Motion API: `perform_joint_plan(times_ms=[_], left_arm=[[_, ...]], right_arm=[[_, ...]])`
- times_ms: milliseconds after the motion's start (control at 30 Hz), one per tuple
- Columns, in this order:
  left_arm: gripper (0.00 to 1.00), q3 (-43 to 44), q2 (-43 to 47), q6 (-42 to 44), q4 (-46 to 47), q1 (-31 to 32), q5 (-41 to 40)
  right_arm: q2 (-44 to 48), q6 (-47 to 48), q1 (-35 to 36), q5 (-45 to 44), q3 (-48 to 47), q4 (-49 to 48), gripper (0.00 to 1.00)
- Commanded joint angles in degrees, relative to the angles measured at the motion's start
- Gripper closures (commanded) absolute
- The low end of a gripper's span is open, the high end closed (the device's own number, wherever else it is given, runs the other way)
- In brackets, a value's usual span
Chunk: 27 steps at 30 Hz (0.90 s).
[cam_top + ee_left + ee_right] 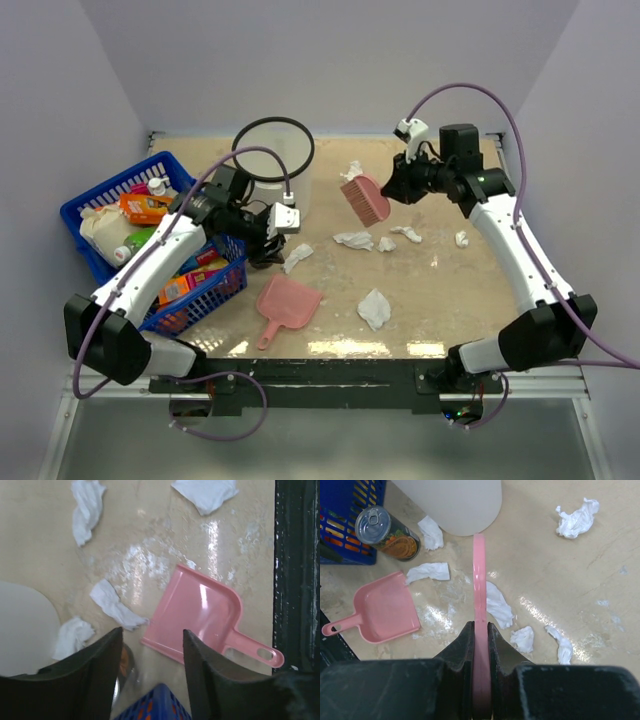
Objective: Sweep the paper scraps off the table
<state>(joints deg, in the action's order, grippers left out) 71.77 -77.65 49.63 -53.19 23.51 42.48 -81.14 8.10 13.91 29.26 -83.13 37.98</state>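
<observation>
Several white paper scraps lie on the beige table [450, 300]: one by the bin [351, 170], a cluster mid-table [353, 239], one at the right [461, 239] and one near the front [374, 308]. My right gripper [395, 186] is shut on the handle of a pink brush [366, 199] and holds it above the cluster; the right wrist view shows the brush [479, 575] edge-on between the fingers, over a scrap [497, 605]. My left gripper [152, 632] is open and empty, above the table just behind the pink dustpan [200, 615], which lies flat near a scrap [116, 605].
A blue basket [110, 205] of groceries stands at the left, its corner under my left gripper. A white bin with a black ring [273, 150] stands at the back. A can [387, 532] stands beside the basket. A metal rail [330, 350] runs along the front.
</observation>
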Motion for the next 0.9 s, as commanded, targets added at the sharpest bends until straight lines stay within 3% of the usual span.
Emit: perform_joint_plan(times_ms=[0,233,300,400,467,500,533,633,867], left_arm=[[0.52,-1.0,-1.6,3.6,-4.2,0.5,-5.5],[0.85,-2.7,-3.0,2.1,-6.3,0.6,-17.7],[1.0,-5.0,-2.7,1.8,-6.1,0.4,-22.0],[1.0,-9.0,-1.1,3.8,-4.7,-0.9,-26.7],[1.0,-9.8,0.6,6.2,-4.5,-0.7,-24.4],[0.95,-9.8,1.2,6.8,-4.4,-0.1,-19.9],[0.76,-9.8,2.1,6.9,-4.3,0.5,-17.5],[0.55,-10.8,2.8,6.5,-3.7,4.0,-10.1],[0.47,-16.6,0.9,3.8,5.0,8.7,-9.4]], right_arm=[[2.4,-1.2,0.3,-0.8,1.1,-4.0,1.0],[2.6,-0.6,0.2,-1.1,2.4,-4.6,1.0],[2.5,-0.5,0.3,-1.6,2.5,-4.6,1.0],[2.2,-0.3,0.3,-1.6,2.9,-4.8,1.0],[2.1,-0.3,0.3,-1.5,3.0,-4.8,1.0],[1.8,-0.4,0.3,-1.2,3.0,-4.8,1.0],[1.6,-0.5,0.2,-1.0,2.9,-4.8,1.0],[1.0,-0.5,0.2,-0.9,2.3,-4.8,1.0],[1.8,0.9,0.2,-1.4,2.2,-4.1,1.0]])
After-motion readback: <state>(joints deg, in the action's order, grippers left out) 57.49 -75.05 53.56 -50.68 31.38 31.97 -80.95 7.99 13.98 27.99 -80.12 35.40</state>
